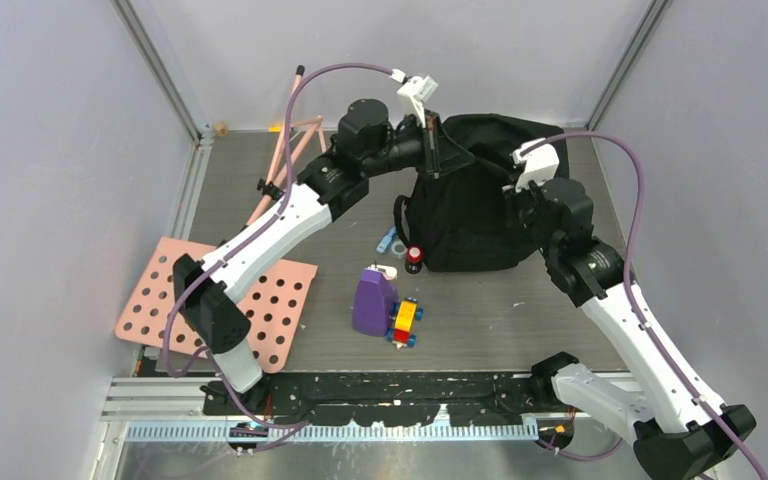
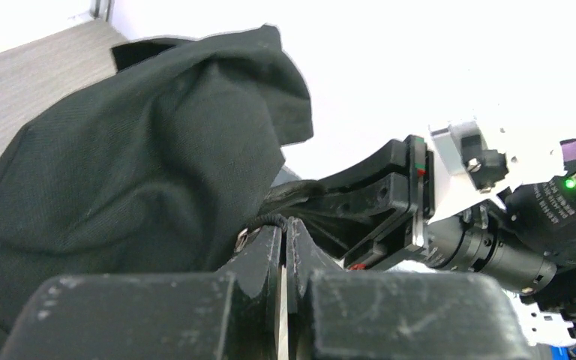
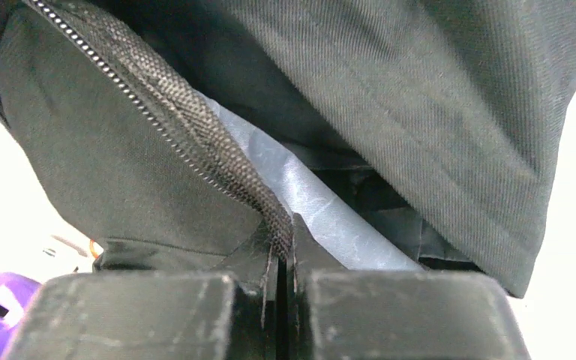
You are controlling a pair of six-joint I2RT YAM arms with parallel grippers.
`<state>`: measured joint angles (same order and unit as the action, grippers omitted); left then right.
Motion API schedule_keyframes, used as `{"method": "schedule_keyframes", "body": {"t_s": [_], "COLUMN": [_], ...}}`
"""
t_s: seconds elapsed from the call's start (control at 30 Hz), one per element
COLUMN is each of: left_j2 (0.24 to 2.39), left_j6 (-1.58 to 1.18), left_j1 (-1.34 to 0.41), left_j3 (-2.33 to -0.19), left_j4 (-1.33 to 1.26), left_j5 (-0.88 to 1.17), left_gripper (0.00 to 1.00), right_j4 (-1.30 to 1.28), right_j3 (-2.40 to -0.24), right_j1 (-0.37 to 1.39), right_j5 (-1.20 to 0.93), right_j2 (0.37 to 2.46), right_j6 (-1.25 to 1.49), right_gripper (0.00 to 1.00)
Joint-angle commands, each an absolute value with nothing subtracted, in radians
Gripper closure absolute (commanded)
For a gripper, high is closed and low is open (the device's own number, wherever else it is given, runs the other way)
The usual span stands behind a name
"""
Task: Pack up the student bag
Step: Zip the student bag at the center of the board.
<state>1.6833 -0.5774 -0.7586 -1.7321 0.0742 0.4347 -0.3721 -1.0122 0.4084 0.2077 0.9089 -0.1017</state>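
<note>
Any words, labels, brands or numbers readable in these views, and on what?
Nothing can be read in any view.
White print on the right arm's black housing: too small and blurred to read.
No lettering visible on the student bag or the purple container.

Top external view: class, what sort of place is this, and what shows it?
Probably a robot lab test cell: plain walls on metal frame rails, a left arm and right arm bolted at the table edge, and props such as the student bag.

My left arm (image 1: 280, 215) stretched forward, right arm (image 1: 620, 310) bent inward, left gripper (image 2: 285, 229) and right gripper (image 3: 283, 234) both pinched on the student bag (image 1: 465, 225)
</note>
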Motion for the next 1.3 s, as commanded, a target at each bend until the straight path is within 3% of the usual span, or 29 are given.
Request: {"method": "schedule_keyframes", "body": {"t_s": [0.0,0.2,0.33,0.4,0.57,0.63,0.73,0.93,1.17,1.27], "left_j2": [1.701,1.835,1.811,1.767,1.597,1.521,1.434,1.414,1.483,1.501], "left_j6": [-0.527,-0.5,-0.439,-0.379,-0.195,-0.135,-0.06,-0.014,0.033,0.034], "left_j1": [-0.801,-0.843,-0.844,-0.844,-0.844,-0.842,-0.839,-0.812,-0.811,-0.811], "left_j3": [-1.919,-2.103,-2.054,-2.009,-1.838,-1.762,-1.679,-1.591,-1.571,-1.564], "left_j4": [-0.024,0.036,0.064,0.091,0.131,0.138,0.186,0.246,0.21,0.179], "left_j5": [0.454,0.49,0.487,0.481,0.447,0.402,0.338,0.325,0.359,0.372], "left_gripper": [1.0,1.0,0.98,0.86,0.39,0.26,0.16,0.15,0.22,0.22], "right_j4": [-0.233,-0.128,-0.105,-0.106,-0.107,-0.108,-0.114,-0.171,-0.27,-0.288], "right_j3": [-1.081,-1.097,-1.094,-1.085,-1.045,-1.033,-1.024,-1.058,-1.116,-1.132], "right_j1": [0.41,0.41,0.411,0.41,0.41,0.41,0.41,0.409,0.41,0.41], "right_j5": [0.238,0.229,0.248,0.248,0.278,0.292,0.308,0.32,0.306,0.311], "right_j2": [0.915,0.937,0.935,0.924,0.881,0.867,0.853,0.836,0.786,0.769], "right_j6": [-0.12,-0.102,-0.076,-0.07,-0.064,-0.06,-0.052,-0.005,0.127,0.204], "right_gripper": [0.99,1.0,0.99,0.96,0.93,0.91,0.91,0.75,0.38,0.29]}}
